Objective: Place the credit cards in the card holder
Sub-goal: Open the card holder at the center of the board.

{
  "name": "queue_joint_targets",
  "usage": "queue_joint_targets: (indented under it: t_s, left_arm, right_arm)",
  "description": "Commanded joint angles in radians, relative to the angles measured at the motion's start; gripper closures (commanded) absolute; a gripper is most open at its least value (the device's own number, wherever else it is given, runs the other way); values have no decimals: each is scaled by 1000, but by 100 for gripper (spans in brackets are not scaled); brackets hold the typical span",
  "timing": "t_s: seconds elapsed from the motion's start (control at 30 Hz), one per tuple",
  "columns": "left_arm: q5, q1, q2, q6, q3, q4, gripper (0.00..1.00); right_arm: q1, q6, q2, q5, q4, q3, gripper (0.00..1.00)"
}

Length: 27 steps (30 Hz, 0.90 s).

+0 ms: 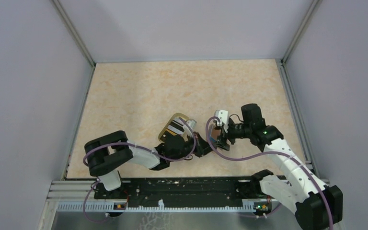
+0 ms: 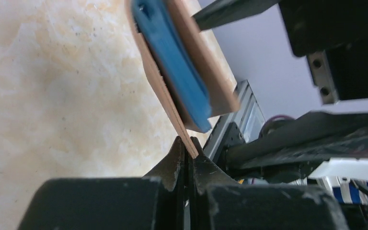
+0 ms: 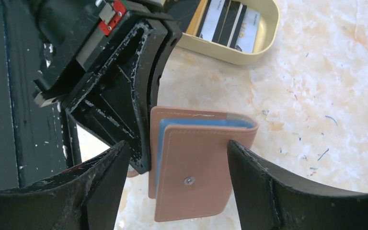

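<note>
One card holder [image 3: 196, 163], edgewise in left gripper [image 2: 190, 149]

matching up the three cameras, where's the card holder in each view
Top external: card holder just right of centre, held off the table.
Left wrist: upper middle, blue inside showing.
Right wrist: lower centre.
Shared landmark: the left gripper pinching its edge.

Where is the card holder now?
The card holder is right of centre in the top view, its edge pinched by the left gripper, inside the open right gripper, near the dish.
</note>
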<state>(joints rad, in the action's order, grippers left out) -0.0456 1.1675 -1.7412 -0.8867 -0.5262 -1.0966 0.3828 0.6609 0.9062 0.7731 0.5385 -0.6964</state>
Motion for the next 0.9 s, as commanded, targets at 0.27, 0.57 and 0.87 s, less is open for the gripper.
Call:
queue_joint_targets:
  t_s: [0.27, 0.57, 0.87]
  left_arm:
    - [-160, 18, 68, -27, -91, 253, 100]
    - [-113, 18, 85, 57, -41, 167, 100]
    - [9, -44, 74, 61, 32, 88, 100]
  right_arm:
    - [4, -85, 13, -246, -151, 16, 30]
    - [2, -126, 41, -370, -175, -2, 83]
    - [-8, -140, 98, -566, -171, -20, 100]
